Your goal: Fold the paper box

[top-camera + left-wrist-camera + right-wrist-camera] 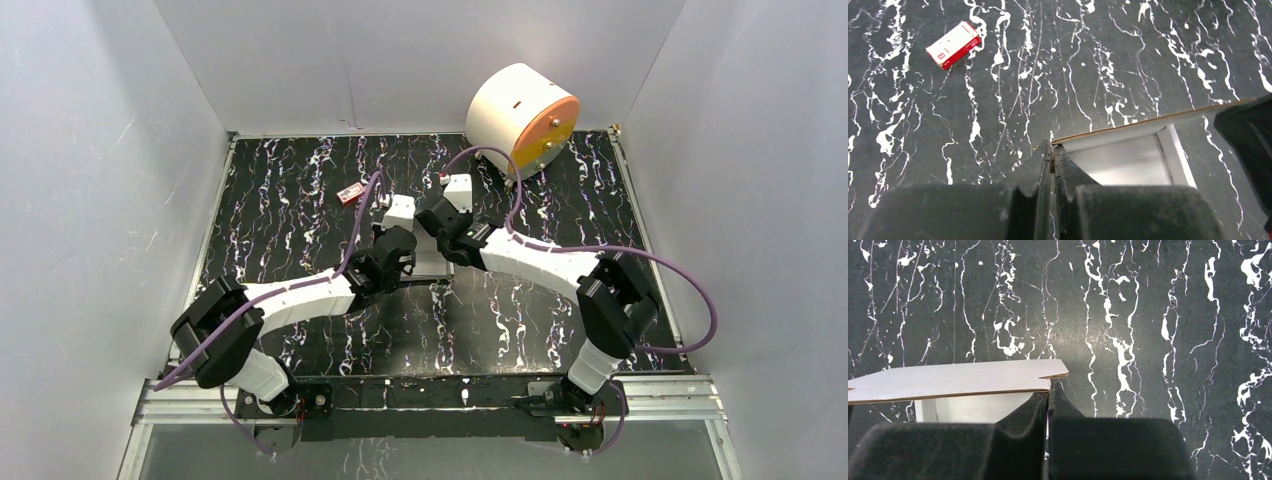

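Box: the white thin cardboard paper box (401,211) is being held half-folded near the middle of the black, white-streaked tabletop (290,190), a bit toward its far edge.
Left gripper: the left gripper (1053,152) is squeezing shut on the edge of one box wall.
Right gripper: the right gripper (1049,396) is pinching the corner of a flat flap.
Doing it well: I am thinking both arms should be moving slowly, bending along the crease and not tugging apart.
Risk: the thin card could be tearing or slipping out.

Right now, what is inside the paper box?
In the visible part of the paper box, only bare white cardboard walls and floor; no item. The near corner is covered by the left fingers, and a flap hides another part.
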